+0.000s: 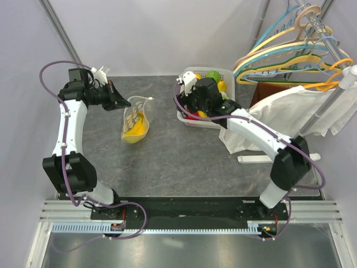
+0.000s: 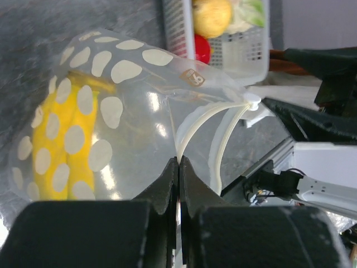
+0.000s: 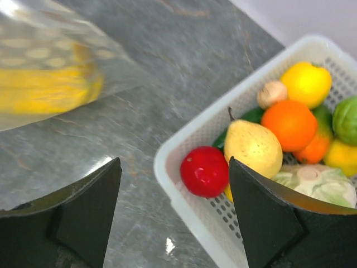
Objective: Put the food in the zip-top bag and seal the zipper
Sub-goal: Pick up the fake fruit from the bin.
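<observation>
Lengthwise, the zip-top bag [image 1: 135,120] runs near-to-far (mouth far), pinched by left claw [image 2: 179,163]; right claw [image 3: 174,167] gapes.

One zip-top bag [image 1: 135,120] sits at nine o'clock from one white basket [image 3: 223,109]. Among the food in the basket: one red fruit [image 3: 204,171], one yellow pear [image 3: 254,148], one cauliflower-like piece [image 3: 315,184].

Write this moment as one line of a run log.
left gripper shut on zip-top bag rim | yellow food inside bag | zipper open | right gripper open above basket
</observation>
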Tool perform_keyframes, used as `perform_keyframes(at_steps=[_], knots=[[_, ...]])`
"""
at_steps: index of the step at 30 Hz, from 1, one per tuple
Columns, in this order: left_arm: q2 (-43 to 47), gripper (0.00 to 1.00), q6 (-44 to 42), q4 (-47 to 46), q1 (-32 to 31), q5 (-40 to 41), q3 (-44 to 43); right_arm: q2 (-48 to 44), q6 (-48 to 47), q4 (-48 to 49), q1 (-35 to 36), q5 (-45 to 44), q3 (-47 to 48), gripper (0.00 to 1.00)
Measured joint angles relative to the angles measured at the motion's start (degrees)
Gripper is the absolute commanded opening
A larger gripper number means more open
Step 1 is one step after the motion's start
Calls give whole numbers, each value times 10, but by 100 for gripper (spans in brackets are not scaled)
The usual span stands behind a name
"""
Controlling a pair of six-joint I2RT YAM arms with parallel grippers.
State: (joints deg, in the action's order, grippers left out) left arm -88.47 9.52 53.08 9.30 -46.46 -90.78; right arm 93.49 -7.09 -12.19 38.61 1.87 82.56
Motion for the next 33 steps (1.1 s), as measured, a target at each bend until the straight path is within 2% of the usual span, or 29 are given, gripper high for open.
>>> perform_keyframes(at_steps=[2, 6, 18, 33], knots=[[-1, 2, 0, -15, 0, 16, 24, 33, -1, -18, -11, -14, 20, 86], [-1, 2, 3, -52, -2, 30, 66, 89, -4, -40, -30, -48, 44, 98], [-1, 2, 12, -90, -14, 26, 95, 187, -22, -49, -40, -132, 88, 98], [-1, 2, 12, -98, -26, 10, 96, 236, -42, -11, -63, -173, 94, 98]])
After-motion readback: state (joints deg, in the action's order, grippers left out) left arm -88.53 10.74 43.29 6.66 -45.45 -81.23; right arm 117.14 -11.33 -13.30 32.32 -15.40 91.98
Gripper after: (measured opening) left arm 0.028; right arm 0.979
